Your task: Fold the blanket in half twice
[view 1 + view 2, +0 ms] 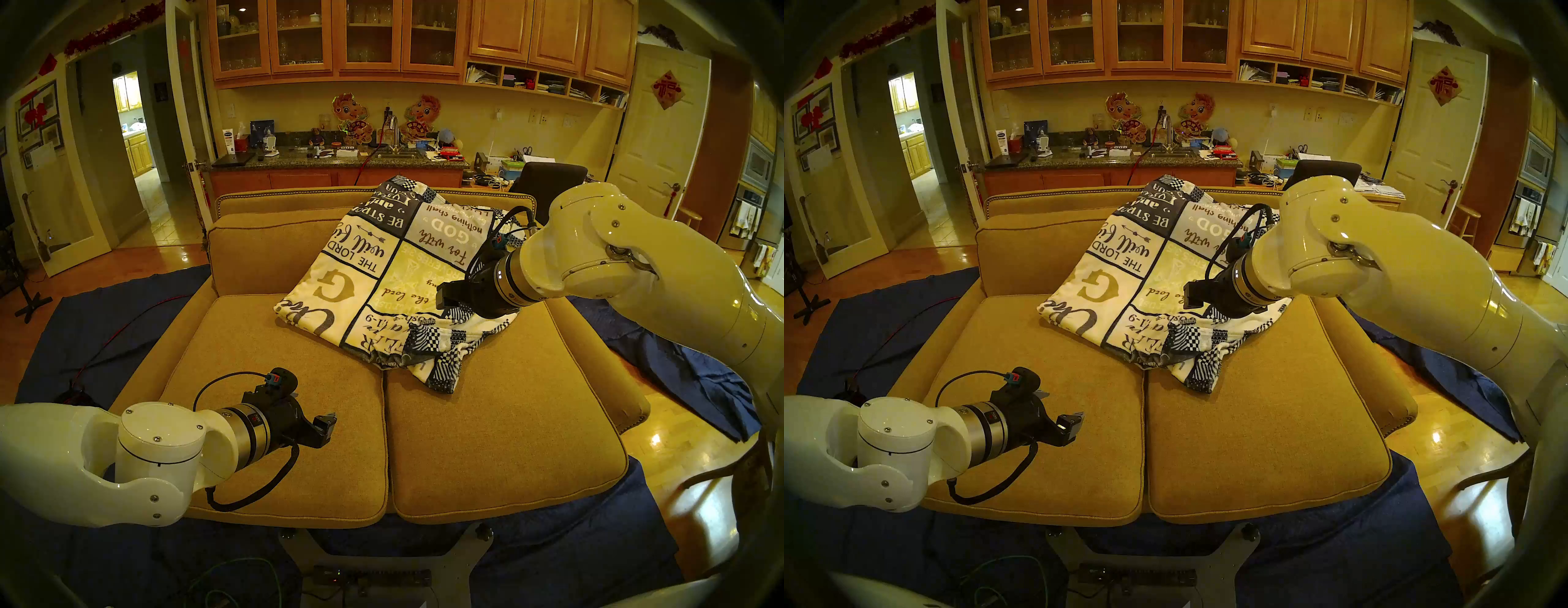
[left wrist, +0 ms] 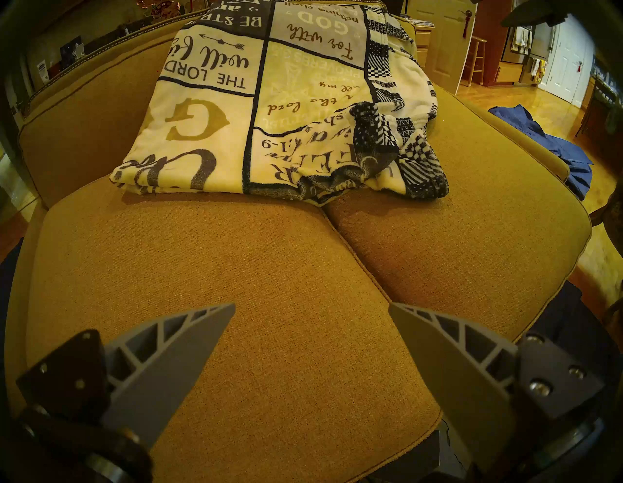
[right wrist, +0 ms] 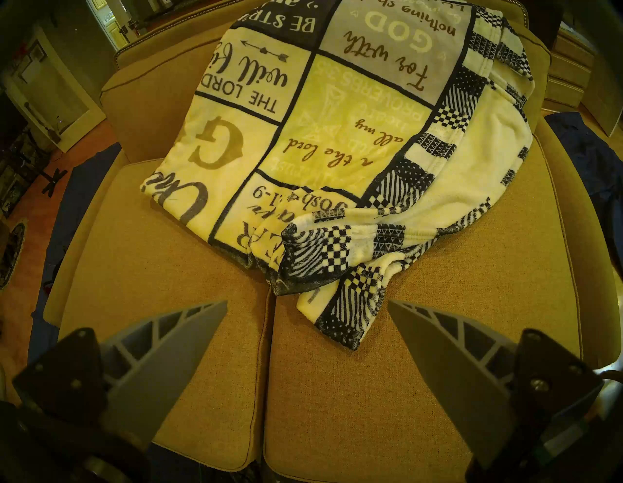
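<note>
1. Head stereo left view: the blanket (image 1: 394, 271) lies folded into a rough rectangle on the tan sofa (image 1: 488, 424), with its upper part leaning on the back cushions and its lower part on the seat cushions, near the sofa's middle.
2. Its long axis runs from about 7 o'clock up to 1 o'clock in this view. The far end climbs over the top of the backrest at 12 o'clock, and the near end points toward 6 o'clock.
3. The printed lettering reads upside down from the robot's side, so the tops of the words face the near seat edge.
4. The checkered edge runs down the blanket's side at 3 o'clock. At the near corner, around 5 o'clock, it is rumpled, and a flap crosses the seam between the two seat cushions.
5. The left gripper (image 2: 312, 305) hangs over the left seat cushion at 7 o'clock from the blanket, well apart from it, its fingers spread wide with nothing between them.
6. The right gripper (image 3: 307, 302) hovers above the blanket's side at 4 o'clock, fingers likewise spread wide and empty.
7. Dark blue cloths (image 1: 700, 382) lie on the floor around the sofa.
</note>
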Motion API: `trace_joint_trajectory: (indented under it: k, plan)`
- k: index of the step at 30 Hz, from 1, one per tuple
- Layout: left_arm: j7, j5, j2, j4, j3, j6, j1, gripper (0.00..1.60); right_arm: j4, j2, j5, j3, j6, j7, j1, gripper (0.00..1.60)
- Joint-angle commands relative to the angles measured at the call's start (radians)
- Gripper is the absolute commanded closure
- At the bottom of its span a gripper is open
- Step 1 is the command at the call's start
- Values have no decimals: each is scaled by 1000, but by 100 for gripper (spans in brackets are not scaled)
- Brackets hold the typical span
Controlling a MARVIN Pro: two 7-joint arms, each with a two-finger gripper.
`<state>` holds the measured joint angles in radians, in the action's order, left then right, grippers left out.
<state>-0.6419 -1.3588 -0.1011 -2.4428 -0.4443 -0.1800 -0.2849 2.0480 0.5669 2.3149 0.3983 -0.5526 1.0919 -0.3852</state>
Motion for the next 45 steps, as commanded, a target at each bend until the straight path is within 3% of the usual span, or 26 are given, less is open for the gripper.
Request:
trace_joint_trajectory:
  k: [1, 5, 7, 13, 23, 24, 26, 30, 31, 33, 35, 36, 45]
  plan:
    - [13, 0, 0, -1, 7, -10, 8, 0, -1, -1, 1, 8, 2, -1, 8, 0]
    - [-48, 21, -33, -1, 5, -54, 8, 0, -1, 0, 12, 9, 14, 9, 7, 0]
    - [-63, 45, -29, -1, -3, -62, 1, 0, -14, 11, 83, 10, 50, 56, 5, 0]
    - [-98, 99, -8, 51, -54, 0, -38, 0, -16, 53, 169, -7, 155, 124, -20, 0]
    - [-36, 168, -3, 230, -95, 83, -37, 0, -86, 181, 272, -22, 329, 205, -36, 0]
    - [-49, 168, -2, 224, -98, 83, -35, 0, -82, 170, 280, -28, 326, 191, -35, 0]
    - [1, 187, -1, 284, -101, 101, -36, 0, -116, 222, 301, -28, 375, 219, -44, 0]
    - [60, 216, 0, 357, -104, 127, -28, 0, -145, 270, 313, -54, 416, 239, -56, 0]
    - [62, 222, 0, 360, -103, 126, -23, 0, -138, 258, 325, -64, 425, 225, -59, 0]
    - [108, 246, 1, 407, -97, 145, -16, 0, -168, 305, 327, -68, 449, 245, -64, 0]
    - [136, 261, 1, 428, -90, 149, -5, 0, -165, 300, 344, -80, 467, 228, -61, 0]
    - [164, 271, 1, 448, -85, 157, 0, 0, -186, 332, 345, -77, 476, 241, -61, 0]
    - [332, 341, -2, 458, -51, 224, 24, 0, -220, 413, 364, -110, 521, 282, -38, 0]
